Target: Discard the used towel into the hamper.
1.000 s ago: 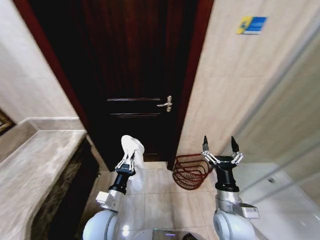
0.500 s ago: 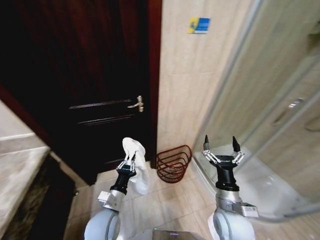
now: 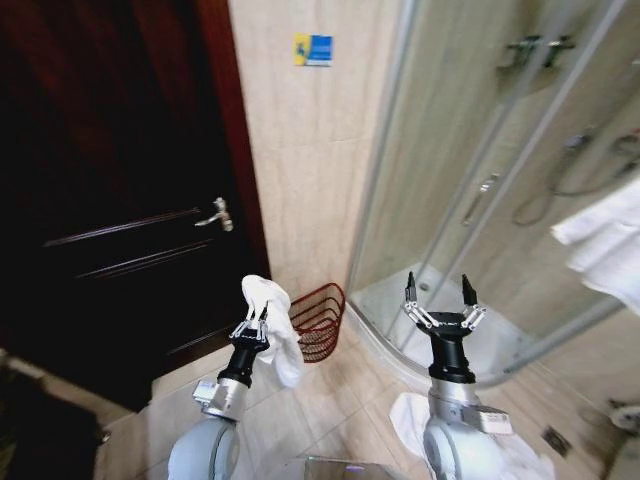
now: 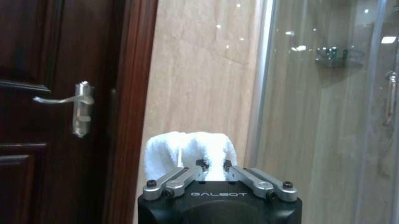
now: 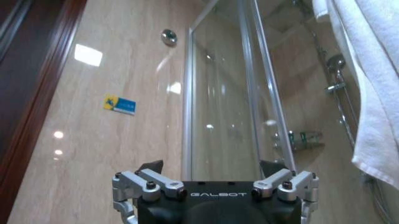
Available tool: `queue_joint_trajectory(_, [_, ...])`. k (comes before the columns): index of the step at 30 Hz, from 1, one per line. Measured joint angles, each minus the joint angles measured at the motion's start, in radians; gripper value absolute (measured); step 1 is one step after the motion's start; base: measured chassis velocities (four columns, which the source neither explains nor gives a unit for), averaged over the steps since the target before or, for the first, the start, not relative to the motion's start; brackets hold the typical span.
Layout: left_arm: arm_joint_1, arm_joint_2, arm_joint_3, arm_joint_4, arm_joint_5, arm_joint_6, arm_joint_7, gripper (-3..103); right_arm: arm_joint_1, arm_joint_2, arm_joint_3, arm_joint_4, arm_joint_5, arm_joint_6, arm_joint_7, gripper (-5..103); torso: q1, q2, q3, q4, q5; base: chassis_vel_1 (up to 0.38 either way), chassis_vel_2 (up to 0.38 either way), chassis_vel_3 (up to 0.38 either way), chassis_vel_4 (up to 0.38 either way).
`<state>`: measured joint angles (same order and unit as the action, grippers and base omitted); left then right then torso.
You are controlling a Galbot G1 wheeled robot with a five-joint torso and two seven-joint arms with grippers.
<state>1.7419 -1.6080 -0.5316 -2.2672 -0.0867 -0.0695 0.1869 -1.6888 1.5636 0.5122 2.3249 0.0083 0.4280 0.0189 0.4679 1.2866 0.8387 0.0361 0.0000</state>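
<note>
while towel in left tool, hamper beside

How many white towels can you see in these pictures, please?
3. One towel is gripped by the left gripper, beside the hamper. One hangs at the head view's right edge by the shower glass. One lies on the floor behind the right arm. Others may be hidden.

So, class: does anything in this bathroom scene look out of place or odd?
Yes. A white cloth lies crumpled on the floor tiles by the shower, near the robot's base. Otherwise, the left gripper holds the towel beside the hamper; the right gripper is open.
</note>
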Motion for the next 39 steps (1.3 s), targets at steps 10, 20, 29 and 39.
queue_joint_trajectory(10, [-0.013, 0.0, -0.015, 0.019, -0.003, 0.0, 0.014, 6, -0.005, 0.001, -0.001, 0.008, 0.003, -0.02, -0.012, 100, 0.0, 0.0, 0.0, 0.0003, -0.0001, 0.0, 0.0, 0.0, 0.0])
queue_joint_trajectory(20, [-0.013, 0.0, -0.013, 0.03, -0.002, -0.001, 0.015, 6, -0.01, 0.001, -0.003, 0.005, 0.004, -0.019, -0.012, 100, 0.0, 0.0, 0.0, 0.0001, -0.0001, -0.011, 0.007, 0.0, -0.005])
queue_joint_trajectory(29, [-0.018, 0.0, -0.012, 0.037, 0.001, 0.0, 0.014, 6, -0.012, 0.001, -0.004, -0.001, 0.004, -0.016, -0.012, 100, 0.0, 0.0, 0.0, 0.0001, -0.0001, -0.055, 0.048, 0.062, -0.049])
queue_joint_trajectory(39, [-0.018, 0.0, -0.008, 0.039, 0.004, 0.003, 0.015, 6, -0.01, -0.003, -0.006, -0.016, 0.008, -0.009, -0.016, 100, 0.0, 0.0, 0.0, 0.0001, 0.0, -0.048, 0.049, 0.057, -0.057])
